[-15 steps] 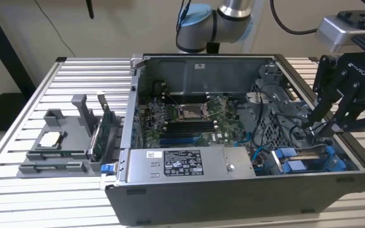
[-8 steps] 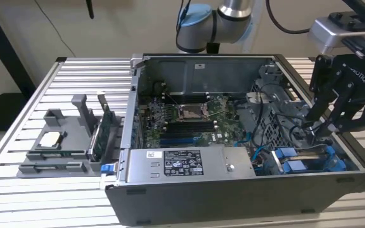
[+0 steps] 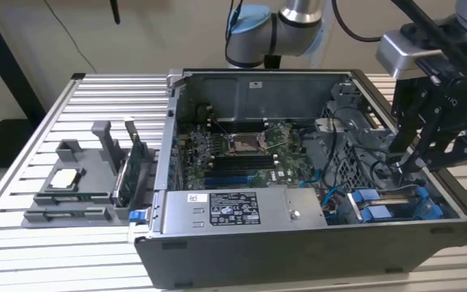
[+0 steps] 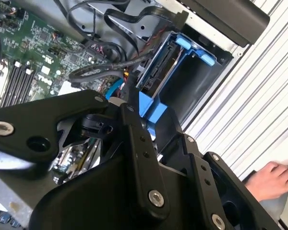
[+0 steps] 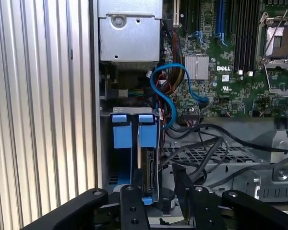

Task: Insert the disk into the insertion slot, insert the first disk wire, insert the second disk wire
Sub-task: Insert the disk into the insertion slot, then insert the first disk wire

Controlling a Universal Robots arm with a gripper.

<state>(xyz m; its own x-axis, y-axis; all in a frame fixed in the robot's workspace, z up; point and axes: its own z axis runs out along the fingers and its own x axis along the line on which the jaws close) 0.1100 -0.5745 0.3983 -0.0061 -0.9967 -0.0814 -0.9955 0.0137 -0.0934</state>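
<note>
Exterior view, gripper (image 3: 412, 159): hanging low inside the open computer case (image 3: 298, 255), over the drive corner at the exterior view's right; I cannot tell whether it is clamping anything
Exterior view, disk (image 3: 396, 207): sitting on edge in that corner, blue carrier showing, beside the labelled silver power supply (image 3: 233, 210)
Second wrist view, linkage: matte black bolted metal pressing close to a smooth blue plastic carrier corner
Second wrist view, hand (image 4: 273, 179): a person's hand just past the edge of the ribbed aluminium table (image 4: 240, 110)
First wrist view, insertion slot (image 5: 127, 111): dark-grey sheet metal holding two blue-tabbed carriers side by side; the disk is standing in it, reaching down to the gripper
First wrist view, blue data cable (image 5: 165, 96): looping glossy and springy just beside the slot
Doing it well, judging: pushing squarely along the slot, keeping the carrier untilted and loose cables clear
</note>
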